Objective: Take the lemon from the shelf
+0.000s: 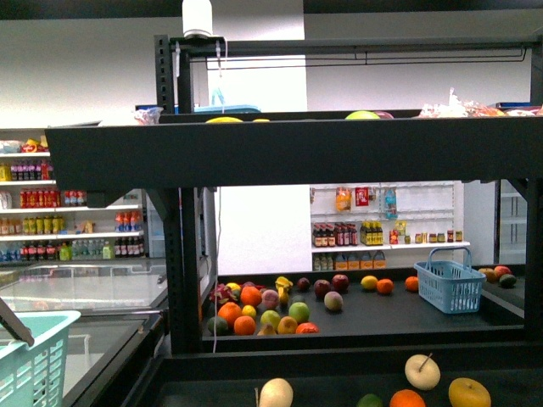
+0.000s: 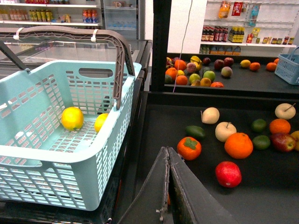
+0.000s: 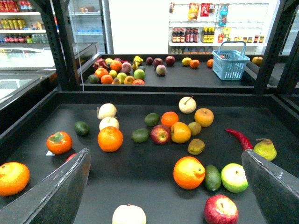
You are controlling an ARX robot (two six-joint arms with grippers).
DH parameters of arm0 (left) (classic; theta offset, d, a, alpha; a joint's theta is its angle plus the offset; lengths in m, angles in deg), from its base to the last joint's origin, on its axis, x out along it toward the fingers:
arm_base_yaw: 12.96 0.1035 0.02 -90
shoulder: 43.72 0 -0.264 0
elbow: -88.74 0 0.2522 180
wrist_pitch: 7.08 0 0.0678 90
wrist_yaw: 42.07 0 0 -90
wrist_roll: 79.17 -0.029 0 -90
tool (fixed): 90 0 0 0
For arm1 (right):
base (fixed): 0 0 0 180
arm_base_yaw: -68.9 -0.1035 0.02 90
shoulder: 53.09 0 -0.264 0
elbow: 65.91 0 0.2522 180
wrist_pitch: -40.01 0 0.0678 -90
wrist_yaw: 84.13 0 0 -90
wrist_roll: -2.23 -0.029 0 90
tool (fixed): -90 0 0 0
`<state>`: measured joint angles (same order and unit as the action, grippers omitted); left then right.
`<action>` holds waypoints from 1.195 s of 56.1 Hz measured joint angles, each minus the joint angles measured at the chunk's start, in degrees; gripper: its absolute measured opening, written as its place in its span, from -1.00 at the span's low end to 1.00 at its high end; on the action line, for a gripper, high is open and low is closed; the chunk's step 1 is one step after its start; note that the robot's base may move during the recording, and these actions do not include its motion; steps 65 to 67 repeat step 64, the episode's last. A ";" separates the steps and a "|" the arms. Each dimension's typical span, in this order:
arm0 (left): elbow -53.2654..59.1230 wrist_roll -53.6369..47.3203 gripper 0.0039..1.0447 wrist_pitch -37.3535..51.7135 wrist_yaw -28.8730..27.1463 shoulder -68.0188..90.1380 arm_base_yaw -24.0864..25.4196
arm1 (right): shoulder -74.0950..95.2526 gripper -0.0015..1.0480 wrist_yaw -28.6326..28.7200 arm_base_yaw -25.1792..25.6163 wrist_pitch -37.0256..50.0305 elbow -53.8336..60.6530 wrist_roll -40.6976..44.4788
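Observation:
The black shelf [image 1: 254, 154] holds loose fruit on its dark decks [image 3: 140, 186]. Two bright yellow lemons [image 2: 72, 118] [image 2: 100, 122] lie in the pale blue basket [image 2: 56, 172] beside the shelf. On the lower deck sits a large yellow-orange fruit with a small tapered nub [image 3: 188, 172]; it looks lemon-shaped, but I cannot tell for certain. My right gripper [image 3: 166, 154] hangs open and empty over this deck, and that fruit lies within the span of its fingers [image 3: 70, 186]. The left gripper [image 2: 166, 150] is shut on nothing above the deck's left edge, next to the basket.
Around the nubbed fruit lie a green avocado [image 3: 212, 177], a green apple [image 3: 234, 177], a red apple [image 3: 220, 210] and an orange [image 3: 110, 138]. A chili [image 3: 240, 138] and pear [image 3: 265, 149] lie to the right. A blue basket [image 1: 450, 286] stands on the far deck.

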<state>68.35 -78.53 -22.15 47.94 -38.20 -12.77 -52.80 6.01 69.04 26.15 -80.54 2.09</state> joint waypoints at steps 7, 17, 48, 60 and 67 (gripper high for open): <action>1.31 0.00 -0.96 0.26 0.00 -0.92 0.00 | 0.00 0.86 0.00 0.00 0.00 0.00 0.00; 2.64 0.00 -0.96 0.57 0.02 -1.97 0.00 | 0.00 0.86 0.00 0.00 0.00 0.00 0.00; 5.86 -0.02 -0.59 0.98 0.02 -5.22 -0.02 | 0.00 0.86 0.02 0.00 0.00 0.00 0.00; 5.86 -0.02 0.13 0.98 0.02 -5.22 -0.02 | 0.00 0.86 0.02 0.00 0.00 0.00 0.00; 5.86 -0.02 0.40 0.98 0.02 -5.22 -0.02 | 0.00 0.86 0.02 0.00 0.00 0.00 0.00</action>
